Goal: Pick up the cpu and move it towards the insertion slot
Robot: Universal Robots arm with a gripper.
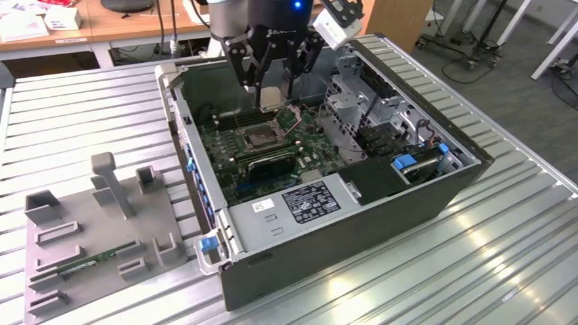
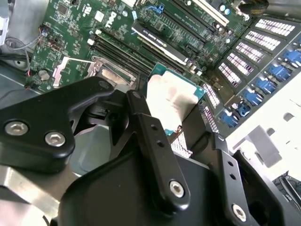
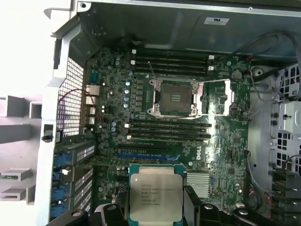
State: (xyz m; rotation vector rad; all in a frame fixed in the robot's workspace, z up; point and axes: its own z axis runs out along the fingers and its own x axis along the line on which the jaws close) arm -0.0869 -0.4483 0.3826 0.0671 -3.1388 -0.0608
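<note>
End effector (image 1: 271, 91): closed on the cpu, one black finger (image 3: 195, 202) against each of two opposite edges; it hangs over the open computer case, above the motherboard.
Cpu (image 3: 155, 197): held clear of the board with its silver-grey metal top and teal rim facing the first wrist view; in the second wrist view (image 2: 173, 101) it sits between the fingers. Not touching the socket.
Insertion slot (image 3: 178, 96): square dark socket on the motherboard (image 3: 141, 136), its silver bracket swung open to one side; near the cpu but apart from it, with a bank of long black memory slots (image 3: 169, 132) between them.
Computer case (image 1: 361, 223): lies open-side up on the slatted metal table (image 1: 81, 115), toward its far edge.
Grey fixture tray (image 1: 91, 250): on the table beside the case, at the near corner on the exterior view's left, carrying a green memory stick (image 1: 91, 263).
</note>
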